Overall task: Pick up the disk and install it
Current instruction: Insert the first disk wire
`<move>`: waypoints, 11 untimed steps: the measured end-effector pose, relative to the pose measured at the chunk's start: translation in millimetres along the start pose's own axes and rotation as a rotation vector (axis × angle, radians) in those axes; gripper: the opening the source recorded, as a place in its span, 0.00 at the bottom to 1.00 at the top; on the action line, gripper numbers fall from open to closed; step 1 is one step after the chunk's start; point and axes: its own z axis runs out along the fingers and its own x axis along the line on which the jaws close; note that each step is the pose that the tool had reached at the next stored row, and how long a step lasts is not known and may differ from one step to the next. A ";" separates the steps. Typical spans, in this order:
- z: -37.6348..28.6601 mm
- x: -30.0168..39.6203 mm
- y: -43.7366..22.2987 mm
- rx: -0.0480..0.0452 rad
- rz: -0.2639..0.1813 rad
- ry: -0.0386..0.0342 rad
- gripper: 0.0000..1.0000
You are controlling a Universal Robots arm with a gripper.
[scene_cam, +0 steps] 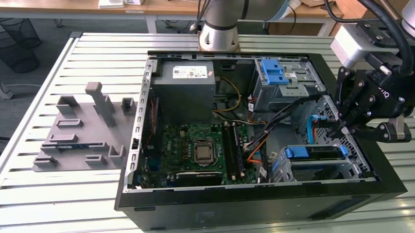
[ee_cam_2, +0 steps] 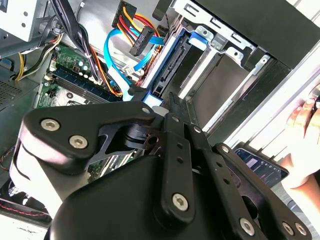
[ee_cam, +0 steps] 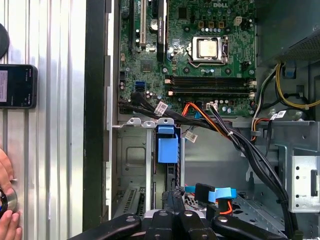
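The disk point(scene_cam: 318, 156), silver with a bright blue carrier frame point(scene_cam: 304, 151), stands on edge in the metal drive bay at the front corner of the open computer case point(scene_cam: 194, 206), on the exterior view's right. In both wrist views its blue frame point(ee_cam: 167, 145) point(ee_cam_2: 162, 75) sits between the bay's metal walls. My black gripper point(scene_cam: 342, 131) hangs just above that bay, shut, with nothing between its fingers. Its tips point(ee_cam: 173, 192) point(ee_cam_2: 172, 102) point at the disk's upper edge. Whether they touch it I cannot tell.
Blue data cable point(scene_cam: 313, 124) and black wire bundles point(ee_cam: 240, 145) run close to the gripper. The case also holds the motherboard point(scene_cam: 198, 150), a grey power-supply box point(scene_cam: 183, 87) and a blue-latched cage point(scene_cam: 275, 73). A grey fixture point(scene_cam: 84, 131) lies beside the case. A hand point(ee_cam: 7, 220) and a phone point(ee_cam: 17, 86) rest on the table.
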 end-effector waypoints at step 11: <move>1.2 -8.0 -9.9 0.0000 0.000 0.0000 0.11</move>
